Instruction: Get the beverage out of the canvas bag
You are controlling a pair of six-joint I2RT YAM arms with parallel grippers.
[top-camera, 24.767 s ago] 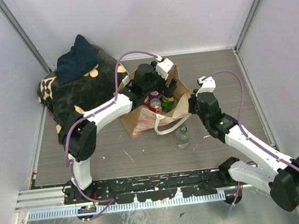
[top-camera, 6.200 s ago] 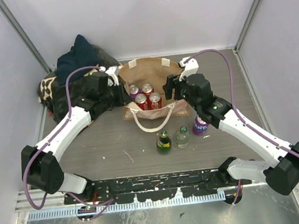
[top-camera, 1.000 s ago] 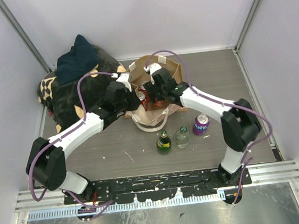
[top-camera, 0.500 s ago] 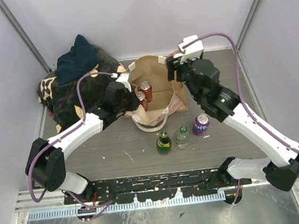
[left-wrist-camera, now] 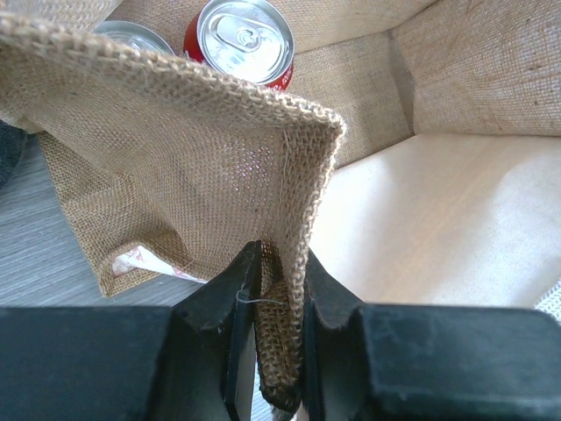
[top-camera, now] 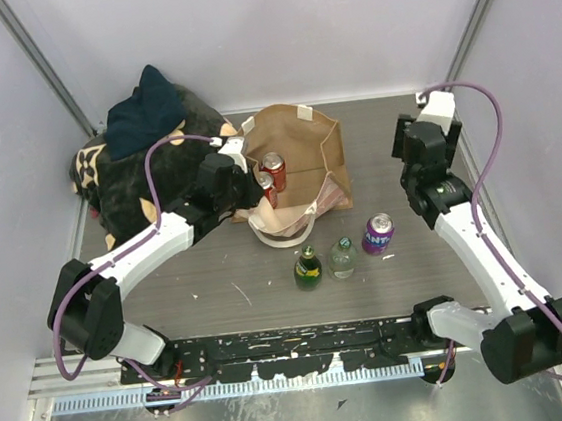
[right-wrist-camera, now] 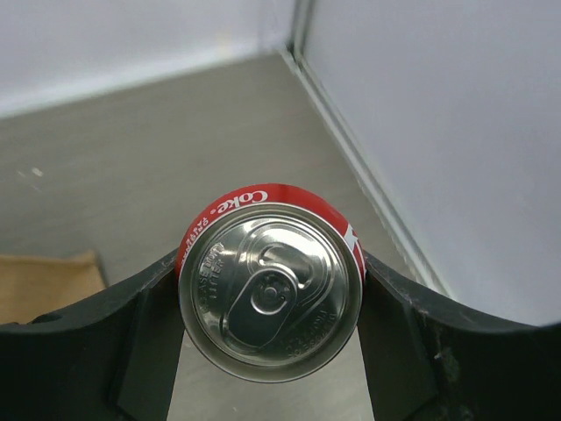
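The tan canvas bag (top-camera: 304,143) stands open at the back middle of the table. My left gripper (left-wrist-camera: 280,289) is shut on the bag's near-left rim (left-wrist-camera: 298,175) and pinches the woven fabric between its jaws; from above it sits at the bag's left side (top-camera: 249,189). Two red cans remain inside the bag (top-camera: 274,168) (left-wrist-camera: 244,39), the second (left-wrist-camera: 131,35) partly hidden by the rim. My right gripper (right-wrist-camera: 270,294) is shut on a beverage, a red Coke can (right-wrist-camera: 270,289), held tipped nearly onto its side above the table near the back right corner (top-camera: 414,156).
A purple can (top-camera: 378,230), a clear bottle (top-camera: 341,256) and a green bottle (top-camera: 308,266) stand in front of the bag. A black patterned bag (top-camera: 137,180) with dark blue cloth (top-camera: 145,109) lies back left. The right wall (right-wrist-camera: 438,132) is close to the held can.
My right arm lifted a red can out of the bag and swung it right toward the back right corner. My left gripper kept its hold on the rim.
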